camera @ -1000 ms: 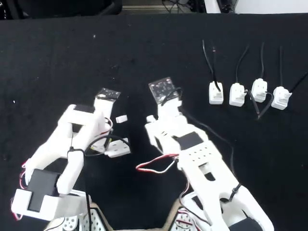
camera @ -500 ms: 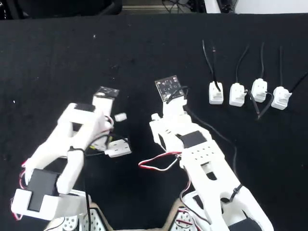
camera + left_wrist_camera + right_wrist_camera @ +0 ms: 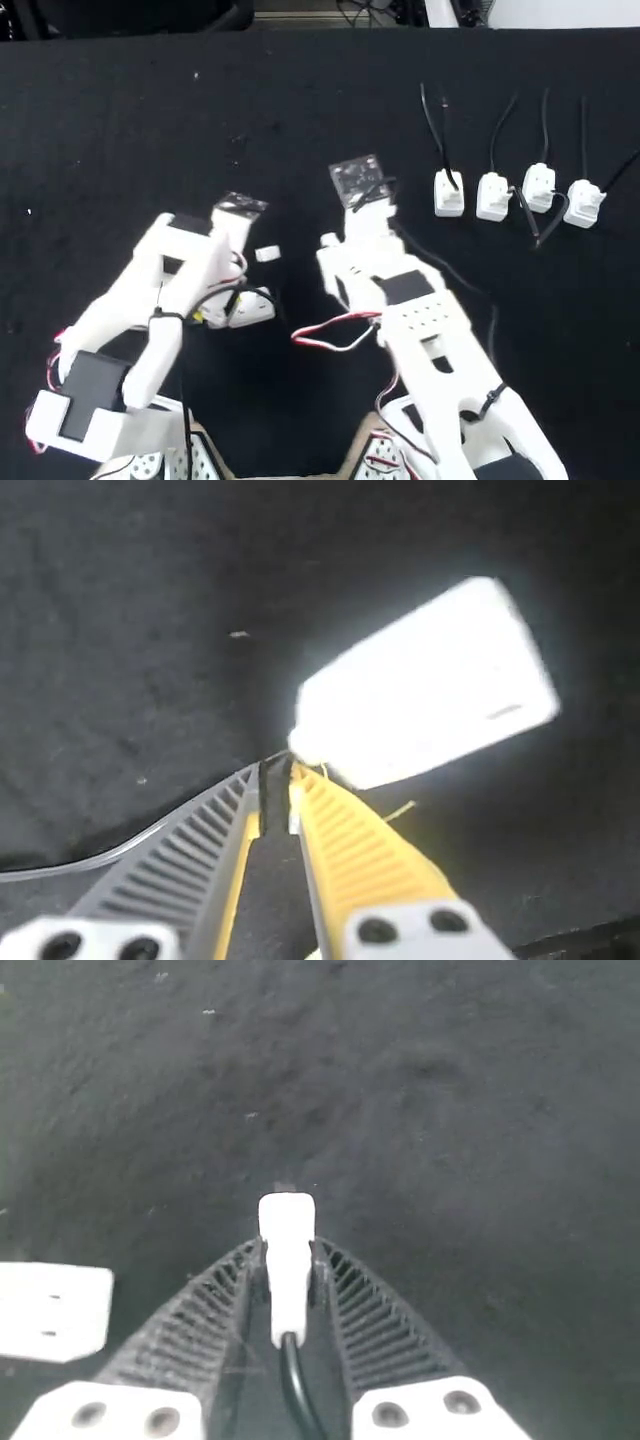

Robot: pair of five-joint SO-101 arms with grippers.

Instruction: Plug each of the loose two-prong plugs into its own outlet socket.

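Black counter (image 3: 120, 120) spans the high view. Its far edge runs straight across the top, with room clutter beyond. The near edge is at the arm bases. Widest open cloth is the far-left and far-centre stretch, with a smaller bare patch at near right.

Left arm (image 3: 150, 290) slants up from the near-left corner toward centre. Right arm (image 3: 420, 320) slants up from near right, its wrist end close beside the left arm's. A narrow dark lane separates the two wrist ends.

Row of four white socket blocks with plugs (image 3: 492, 196) in them lies at far right, side by side and slightly uneven, each trailing a black cable toward the far edge. A bare strip lies between the nearest block and the right arm's wrist.

Another socket block (image 3: 267, 254) is small and white, in the lane between the wrist ends, just beside the left arm. In the left wrist view its corner (image 3: 430, 705) sits against the tips of the left tool (image 3: 277, 768). That tool is clenched to a thin slit. Cannot tell whether it pinches the corner. In the right wrist view the block (image 3: 50, 1310) shows two small slots, off to one side of the right tool (image 3: 287, 1245).

The right tool grasps a white plug (image 3: 286, 1230), nose just past the tips, over open cloth. Its black cable (image 3: 295, 1380) runs back between the fingers.
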